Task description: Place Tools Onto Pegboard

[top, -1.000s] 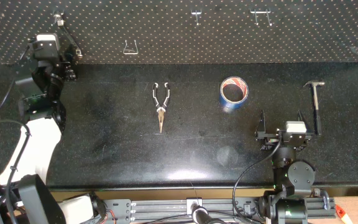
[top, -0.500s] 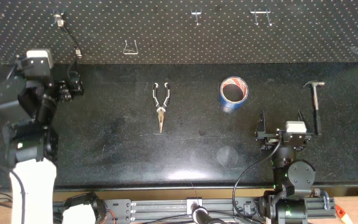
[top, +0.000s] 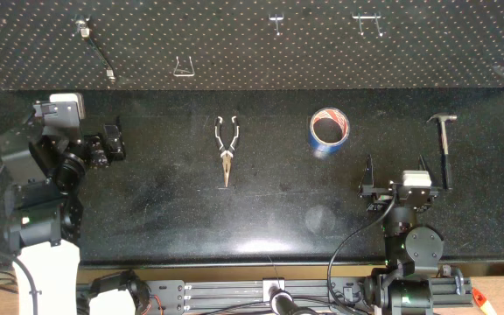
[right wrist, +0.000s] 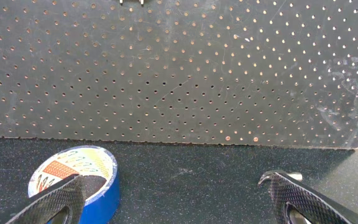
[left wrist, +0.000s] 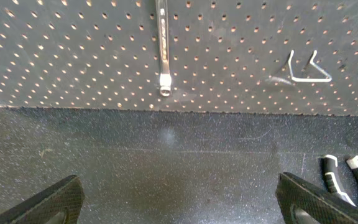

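Light: even, fairly bright, from overhead.
Glare: pale sheen on the matte black speckled tabletop (top: 261,248) near its front edge.
Shadows: faint soft smudge beside the bent silver wire hook (left wrist: 309,80) on the dark perforated pegboard (left wrist: 229,37).

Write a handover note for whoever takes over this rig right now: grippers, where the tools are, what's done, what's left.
Left gripper: open, empty, above the table near the hung wrench.
Right gripper: open, empty, facing the tape roll and hammer.
Done: wrench hangs on the pegboard.
Left: pliers, tape roll and hammer lie on the table; empty hooks wait on the board.
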